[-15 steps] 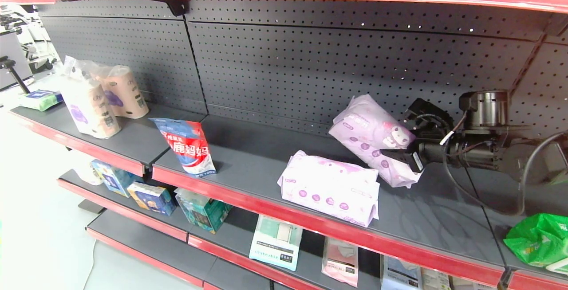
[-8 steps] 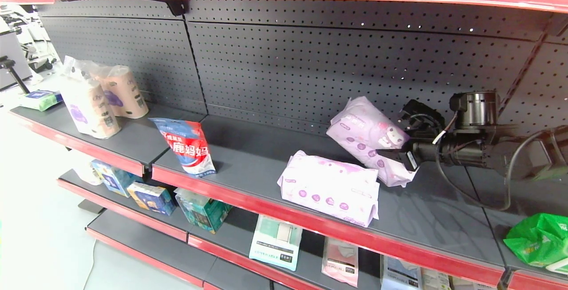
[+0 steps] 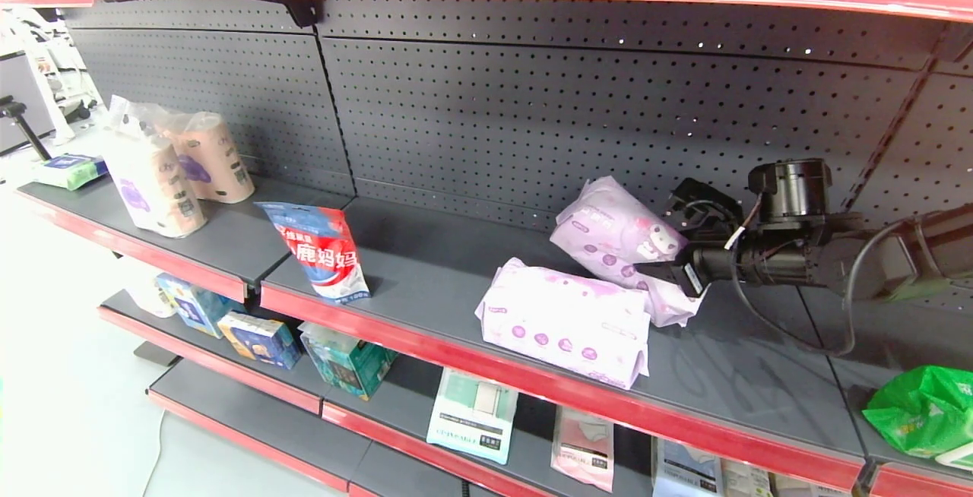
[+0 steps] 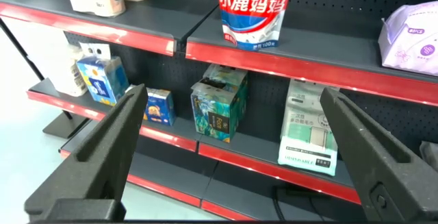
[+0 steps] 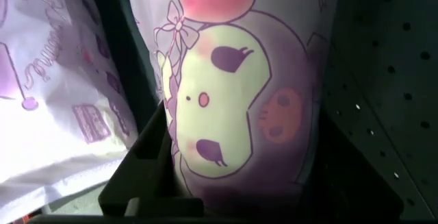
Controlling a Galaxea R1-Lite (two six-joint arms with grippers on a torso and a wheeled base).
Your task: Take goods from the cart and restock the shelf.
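placing step, seemingly: soft lilac cartoon-printed plastic pack [image 3: 608, 232] pinched tight in right gripper [image 3: 679, 275], tilted low over grey red-edged metal shelf board [image 3: 426, 273], just behind flat pink tissue pack [image 3: 566, 320]. next, probably: lower, settle, let go. left gripper [image 4: 231, 99] spread wide, empty.

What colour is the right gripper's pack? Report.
Pack: pale purple with cartoon face; best in right wrist view.

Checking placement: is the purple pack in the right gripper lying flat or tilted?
Tilted: the purple pack slants upward, held by the right gripper, unlike the pink pack lying flat beside it.
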